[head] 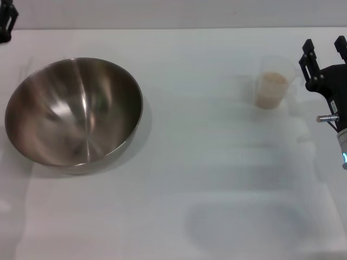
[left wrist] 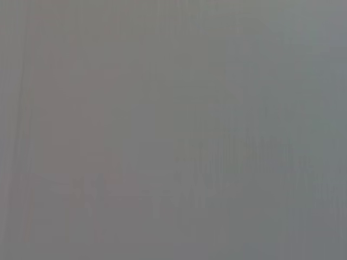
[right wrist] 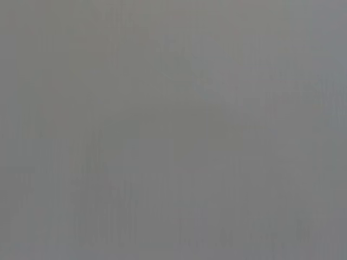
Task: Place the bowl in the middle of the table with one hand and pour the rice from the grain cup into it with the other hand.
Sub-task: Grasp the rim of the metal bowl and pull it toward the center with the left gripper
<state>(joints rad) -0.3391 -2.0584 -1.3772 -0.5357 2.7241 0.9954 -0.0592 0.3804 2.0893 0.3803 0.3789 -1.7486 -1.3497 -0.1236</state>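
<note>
Head view, bowl (head: 74,114): wide brushed-steel round, shiny grey inside, empty, resting on left part of bench (head: 179,179), well off centre.
Head view, grain cup (head: 274,82): small clear plastic, upright, far right of bench; rice (head: 271,89) inside as pale beige loose mass filling lower part.
Head view, right end effector (head: 324,50): black, at right edge, fingers apart and empty, just beside cup on its outer side; cup lies toward bench centre from it, not yet touched.
Head view, left end effector (head: 6,21): only a dark sliver at far left corner, beyond bowl; finger state cannot tell.
Key relation: bowl nearer left arm, cup nearer right arm; bowl likely needs shifting rightward to centre before pouring.
Left wrist view: uniform grey, nothing to make out.
Right wrist view: uniform grey, nothing to make out.
</note>
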